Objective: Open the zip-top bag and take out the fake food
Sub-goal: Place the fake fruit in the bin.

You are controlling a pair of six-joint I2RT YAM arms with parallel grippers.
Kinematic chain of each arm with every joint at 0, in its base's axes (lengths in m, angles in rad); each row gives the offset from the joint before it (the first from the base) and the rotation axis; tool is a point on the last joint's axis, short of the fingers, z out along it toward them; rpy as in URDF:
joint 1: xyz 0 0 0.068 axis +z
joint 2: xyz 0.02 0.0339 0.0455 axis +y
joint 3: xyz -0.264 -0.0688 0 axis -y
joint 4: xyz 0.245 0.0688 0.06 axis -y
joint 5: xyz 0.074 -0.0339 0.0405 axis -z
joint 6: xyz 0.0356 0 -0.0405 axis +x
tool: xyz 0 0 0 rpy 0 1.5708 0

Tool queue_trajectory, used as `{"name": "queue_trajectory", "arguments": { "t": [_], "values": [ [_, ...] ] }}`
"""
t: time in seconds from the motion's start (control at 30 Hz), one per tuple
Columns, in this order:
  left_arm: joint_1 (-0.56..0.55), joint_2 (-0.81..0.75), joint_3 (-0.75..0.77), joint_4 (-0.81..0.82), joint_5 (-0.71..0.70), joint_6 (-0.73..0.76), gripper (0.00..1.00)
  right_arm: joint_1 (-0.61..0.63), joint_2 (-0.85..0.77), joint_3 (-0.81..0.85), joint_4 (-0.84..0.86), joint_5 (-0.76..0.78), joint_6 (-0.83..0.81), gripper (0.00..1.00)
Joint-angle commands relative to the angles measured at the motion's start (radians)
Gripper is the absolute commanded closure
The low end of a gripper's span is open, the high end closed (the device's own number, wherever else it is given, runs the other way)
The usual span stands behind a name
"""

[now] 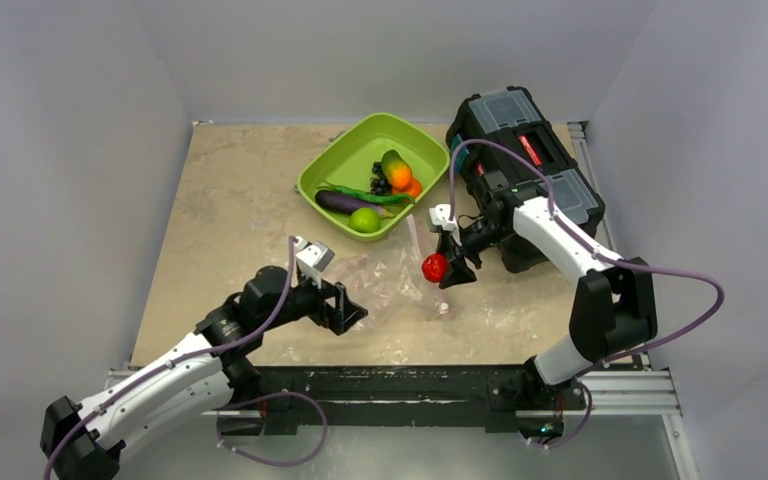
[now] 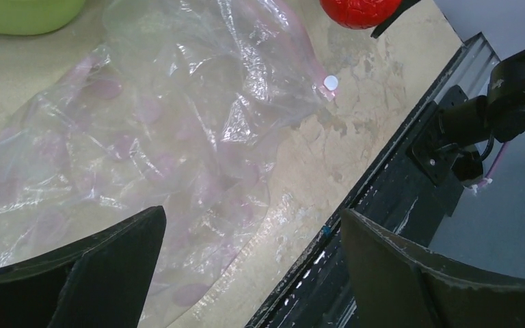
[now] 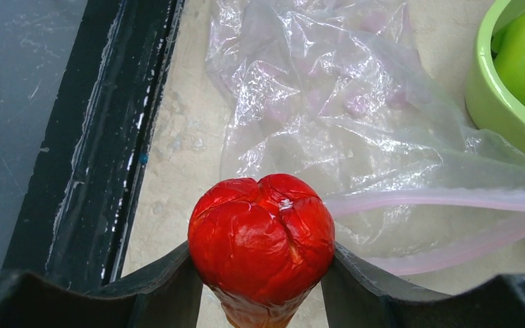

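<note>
The clear zip-top bag (image 1: 390, 280) lies flat and crumpled on the table, its pink zip strip (image 3: 444, 199) open toward the tray; it also shows in the left wrist view (image 2: 164, 130). My right gripper (image 1: 447, 268) is shut on a glossy red fake fruit (image 3: 261, 236) and holds it above the bag's right side; the fruit also shows in the left wrist view (image 2: 359, 10). My left gripper (image 1: 345, 310) is open and empty at the bag's near left edge. The eggplant (image 1: 340, 202), lime (image 1: 365, 220), orange (image 1: 400, 175), grapes (image 1: 380, 180) and green pod (image 1: 370, 195) lie in the tray.
The lime-green tray (image 1: 335, 160) stands at the back middle. A black toolbox (image 1: 525, 150) stands at the back right, behind my right arm. The black rail (image 1: 410, 385) runs along the table's near edge.
</note>
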State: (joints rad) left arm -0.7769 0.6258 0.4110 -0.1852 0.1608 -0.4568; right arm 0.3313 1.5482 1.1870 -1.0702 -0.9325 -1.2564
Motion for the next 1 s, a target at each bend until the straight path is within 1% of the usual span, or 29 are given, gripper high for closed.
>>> {"name": "queue_trajectory", "arguments": {
  "t": [0.0,0.1,0.23,0.33,0.4,0.47,0.53,0.73,0.77,0.97],
  "values": [
    [-0.027,0.055,0.000,0.108,0.027,0.029,0.00,-0.005,-0.023,0.033,-0.023,-0.035,0.003,1.00],
    [-0.037,0.067,0.030,0.028,-0.088,0.036,0.00,-0.005,-0.021,0.086,0.003,-0.057,0.070,1.00],
    [-0.037,-0.005,0.049,-0.060,-0.204,0.030,0.00,-0.005,-0.023,0.174,0.111,-0.012,0.234,1.00],
    [-0.035,-0.086,0.046,-0.109,-0.284,-0.003,0.00,-0.003,-0.006,0.233,0.234,0.060,0.385,1.00],
    [-0.036,-0.139,0.040,-0.144,-0.332,-0.041,0.00,0.002,0.004,0.248,0.351,0.114,0.507,1.00],
    [-0.034,-0.174,0.047,-0.189,-0.365,-0.067,0.00,0.024,0.014,0.260,0.472,0.205,0.620,1.00],
    [-0.034,-0.200,0.061,-0.235,-0.383,-0.081,0.00,0.063,0.037,0.288,0.538,0.294,0.706,1.00],
    [-0.033,-0.251,0.123,-0.366,-0.432,-0.091,0.00,0.185,0.109,0.362,0.703,0.487,0.832,1.00],
    [-0.033,-0.257,0.132,-0.387,-0.440,-0.091,0.00,0.200,0.124,0.373,0.728,0.513,0.850,0.98],
    [-0.033,-0.306,0.144,-0.475,-0.462,-0.120,0.00,0.285,0.257,0.504,0.758,0.658,0.887,0.96]
  ]
}}
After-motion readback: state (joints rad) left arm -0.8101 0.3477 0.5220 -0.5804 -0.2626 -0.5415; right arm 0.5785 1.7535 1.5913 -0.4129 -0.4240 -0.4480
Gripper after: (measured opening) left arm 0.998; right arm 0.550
